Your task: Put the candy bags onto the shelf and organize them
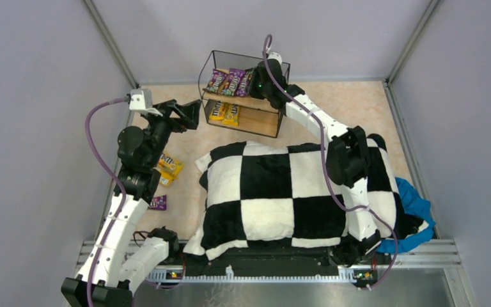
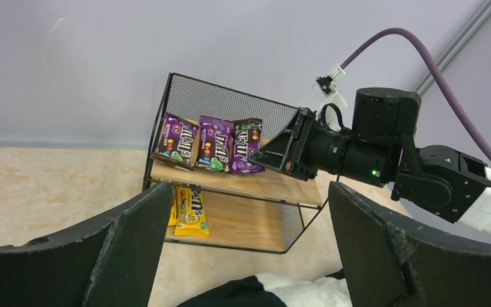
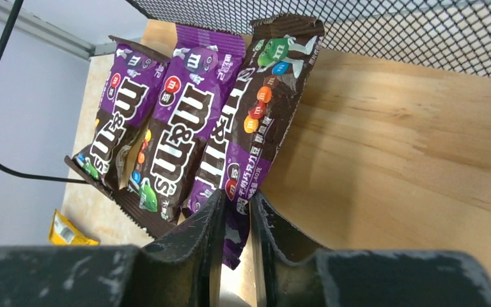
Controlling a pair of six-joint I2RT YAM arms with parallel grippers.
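Right gripper [image 3: 236, 211] pinched near end of dark bag [image 3: 265, 109], third in row beside two purple bags [image 3: 166, 134] at left end of shelf [image 2: 230, 105] top board [image 3: 390, 141]. Placing step; next: let go, back out straight. Left gripper [image 2: 249, 188] spread, empty. Lower board [image 2: 243, 224] held two yellow bags [image 1: 225, 112]; three loose bags [image 1: 168, 167] lay by table [image 1: 358, 102] left edge.

Shelf [image 1: 262, 121], purple bags [image 1: 230, 82] above, yellow bags [image 1: 225, 113] below
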